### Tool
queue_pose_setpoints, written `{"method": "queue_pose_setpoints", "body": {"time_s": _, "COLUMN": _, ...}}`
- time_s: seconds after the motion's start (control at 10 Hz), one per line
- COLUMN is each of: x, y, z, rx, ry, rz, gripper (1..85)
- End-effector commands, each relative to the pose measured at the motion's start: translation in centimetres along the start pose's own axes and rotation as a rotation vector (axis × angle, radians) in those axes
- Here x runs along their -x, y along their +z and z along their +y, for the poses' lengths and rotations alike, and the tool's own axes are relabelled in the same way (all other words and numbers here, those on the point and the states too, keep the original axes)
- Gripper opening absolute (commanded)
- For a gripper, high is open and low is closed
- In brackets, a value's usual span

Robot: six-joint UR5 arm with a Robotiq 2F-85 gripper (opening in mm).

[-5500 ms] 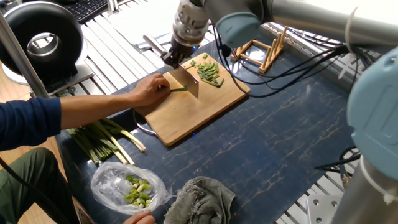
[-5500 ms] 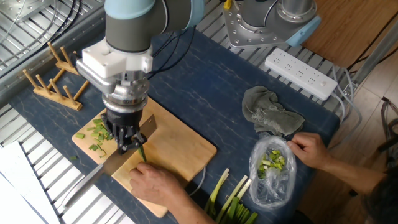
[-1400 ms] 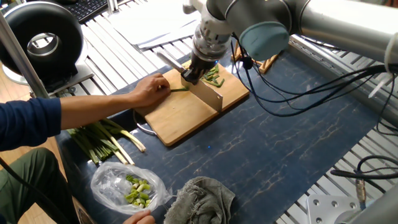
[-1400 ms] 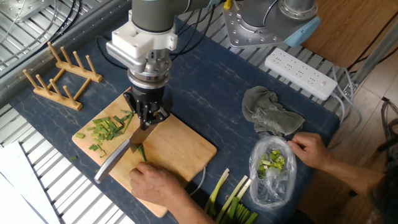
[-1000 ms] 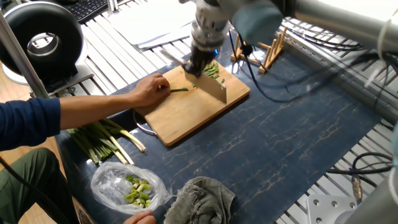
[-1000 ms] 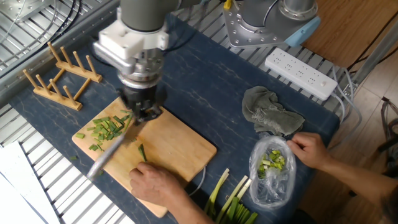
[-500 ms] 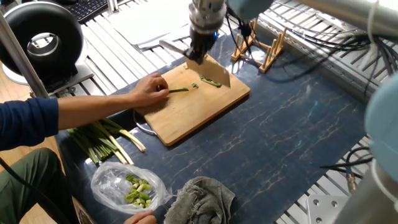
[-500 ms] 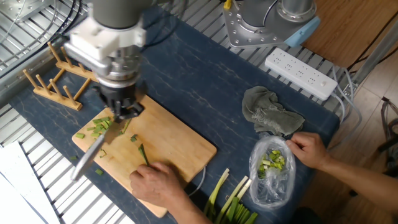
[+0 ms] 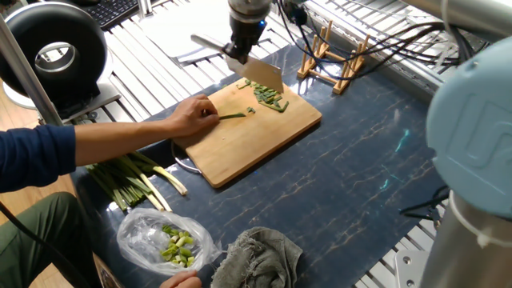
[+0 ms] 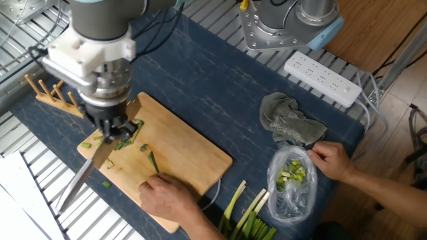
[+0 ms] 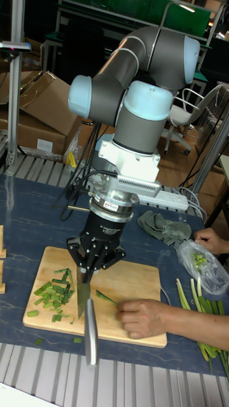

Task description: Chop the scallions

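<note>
My gripper (image 10: 117, 131) is shut on a knife (image 11: 83, 294), held over the rack-side end of the wooden cutting board (image 10: 195, 159). The blade (image 9: 265, 76) stands by a pile of short green scallion bits (image 9: 270, 97), also visible in the tall fixed view (image 11: 56, 296). One slender scallion stalk (image 10: 153, 163) lies on the board. A person's hand (image 9: 192, 117) pins its end. The knife handle (image 10: 75, 181) sticks out past the board's edge. A few loose bits (image 10: 106, 184) lie near that edge.
A bundle of thicker stalks (image 9: 134, 179) lies beside the board. The person's other hand holds a clear bag of chopped pieces (image 10: 292, 179). Near it are a grey cloth (image 10: 291, 124) and a power strip (image 10: 323, 78). A wooden rack (image 9: 336, 58) stands beyond the board.
My gripper has raised the knife a little and carried it slightly toward the board's rack-side end. The person's hands and the stalk have stayed put.
</note>
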State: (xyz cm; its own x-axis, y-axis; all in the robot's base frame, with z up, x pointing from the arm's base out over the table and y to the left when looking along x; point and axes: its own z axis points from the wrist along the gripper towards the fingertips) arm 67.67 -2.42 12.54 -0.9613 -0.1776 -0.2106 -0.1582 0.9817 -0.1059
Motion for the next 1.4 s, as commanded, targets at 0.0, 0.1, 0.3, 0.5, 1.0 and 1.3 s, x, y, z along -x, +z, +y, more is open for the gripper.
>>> {"method": "queue_pose_setpoints", "body": {"time_s": 0.0, "x": 0.5, "y": 0.0, "z": 1.5, "rx": 0.054, "ry": 0.115, "rz": 0.029, "gripper": 1.3}}
{"method": "queue_pose_setpoints", "body": {"time_s": 0.1, "x": 0.6, "y": 0.0, "z": 1.9, "rx": 0.079, "ry": 0.169, "rz": 0.034, "gripper": 1.3}}
{"method": "queue_pose_setpoints", "body": {"time_s": 0.3, "x": 0.8, "y": 0.4, "z": 2.7, "rx": 0.124, "ry": 0.248, "rz": 0.04, "gripper": 1.3}}
{"method": "queue_pose_setpoints", "body": {"time_s": 0.5, "x": 2.0, "y": 1.6, "z": 3.5, "rx": 0.151, "ry": 0.338, "rz": 0.012, "gripper": 1.3}}
{"method": "queue_pose_setpoints", "body": {"time_s": 1.0, "x": -0.2, "y": 1.2, "z": 4.6, "rx": 0.143, "ry": 0.402, "rz": 0.07, "gripper": 1.3}}
{"method": "queue_pose_setpoints", "body": {"time_s": 1.3, "x": -0.5, "y": 1.0, "z": 5.4, "rx": 0.154, "ry": 0.428, "rz": 0.077, "gripper": 1.3}}
